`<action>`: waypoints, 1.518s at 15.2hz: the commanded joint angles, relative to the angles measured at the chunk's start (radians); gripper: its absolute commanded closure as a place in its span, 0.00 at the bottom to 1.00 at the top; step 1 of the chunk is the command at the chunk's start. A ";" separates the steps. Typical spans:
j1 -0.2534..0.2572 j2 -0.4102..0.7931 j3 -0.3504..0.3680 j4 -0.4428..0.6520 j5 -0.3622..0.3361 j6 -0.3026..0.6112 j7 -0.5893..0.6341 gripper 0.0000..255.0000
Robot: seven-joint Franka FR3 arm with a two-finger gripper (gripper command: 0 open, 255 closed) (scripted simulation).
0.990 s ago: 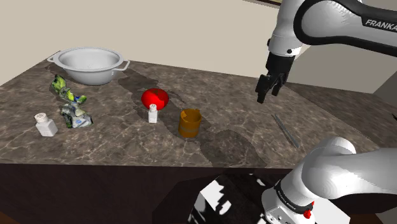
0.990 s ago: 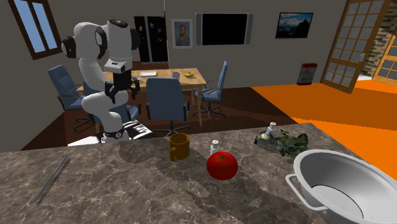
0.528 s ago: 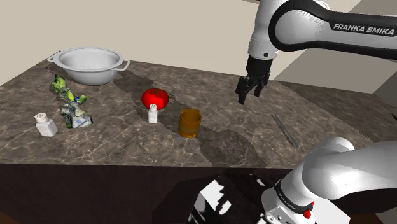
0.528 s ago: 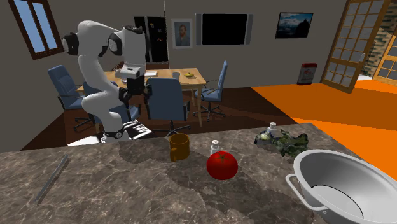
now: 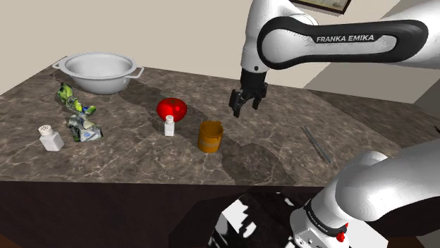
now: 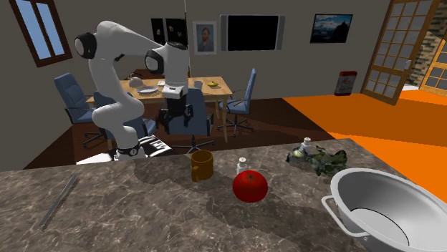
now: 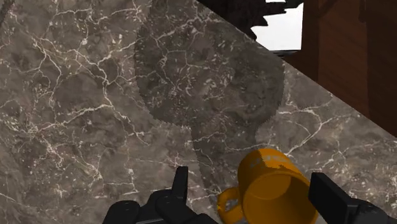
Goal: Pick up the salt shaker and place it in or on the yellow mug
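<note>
Both steps remain to be done: the salt shaker (image 5: 169, 125) stands untouched on the table (image 5: 134, 163), just beside the red tomato (image 5: 172, 108) and near the yellow mug (image 5: 210, 136), while the open, empty claw (image 5: 238, 112) hangs above the mug.

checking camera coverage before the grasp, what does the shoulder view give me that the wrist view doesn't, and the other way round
Shoulder view adds: the grey bowl, the red tomato with a small shaker beside it, a bigger shaker and crumpled wrappers toward its left, a thin utensil toward its right, and the stand.
Wrist view adds: the yellow mug from above, with its handle and hollow inside.
Both share: that mug, the open pincer and the marbled counter.
</note>
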 commanded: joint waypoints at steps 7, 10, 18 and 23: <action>0.011 0.281 0.088 0.164 -0.059 0.151 0.135 0.00; 0.021 0.391 0.111 0.248 -0.102 0.184 0.189 0.00; 0.085 0.697 0.134 0.537 -0.241 0.210 0.320 0.00; 0.142 0.863 0.122 0.731 -0.307 0.187 0.365 0.00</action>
